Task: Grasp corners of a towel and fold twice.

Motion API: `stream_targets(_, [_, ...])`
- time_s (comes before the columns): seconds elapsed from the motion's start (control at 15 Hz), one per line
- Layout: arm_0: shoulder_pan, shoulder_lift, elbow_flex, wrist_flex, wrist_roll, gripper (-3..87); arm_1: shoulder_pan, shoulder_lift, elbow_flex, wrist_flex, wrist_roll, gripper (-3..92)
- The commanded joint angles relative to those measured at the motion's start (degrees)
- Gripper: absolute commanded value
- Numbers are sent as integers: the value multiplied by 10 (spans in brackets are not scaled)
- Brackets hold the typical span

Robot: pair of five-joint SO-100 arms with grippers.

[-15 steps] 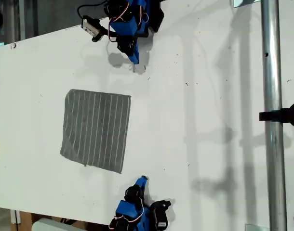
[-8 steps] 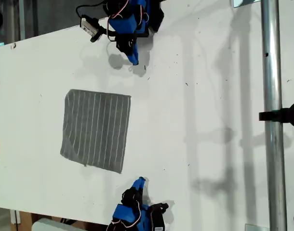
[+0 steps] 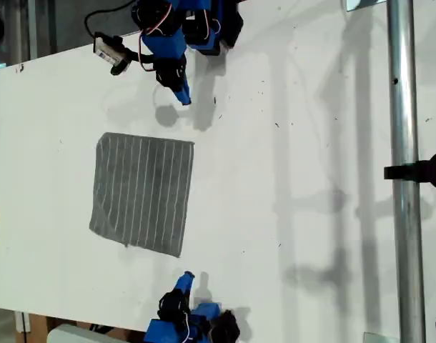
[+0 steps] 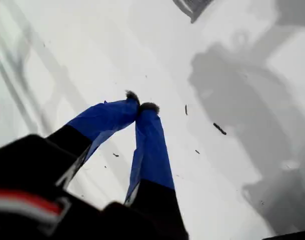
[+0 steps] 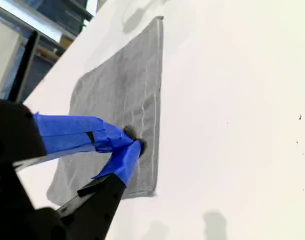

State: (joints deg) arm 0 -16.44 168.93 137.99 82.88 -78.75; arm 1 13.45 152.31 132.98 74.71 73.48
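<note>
My first gripper (image 4: 142, 106) and my second gripper (image 5: 135, 139) are hovering closed and empty. The towel (image 3: 141, 193) is looking soft and limp, best pinched at its corners (image 3: 186, 146).

both grippers' fingers closed tip to tip: my first gripper (image 4: 141, 106), my second gripper (image 5: 133, 138)

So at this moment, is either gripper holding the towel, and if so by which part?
Nothing is held. My first gripper is shut over bare table, and my second gripper is shut in the air, off the towel, which lies flat and unfolded.
</note>
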Motion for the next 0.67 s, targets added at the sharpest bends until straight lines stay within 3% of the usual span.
stream_targets(0.0, [-44, -137, -164, 35, 67, -29, 25, -134, -160, -5, -65, -4])
stream_targets(0.33, [-164, -346, -390, 106, 199, -29, 81, -400, -461, 85, -213, -4])
stream_targets(0.6, [-241, -425, -437, 110, 257, -28, 112, -535, -606, 125, -318, -3])
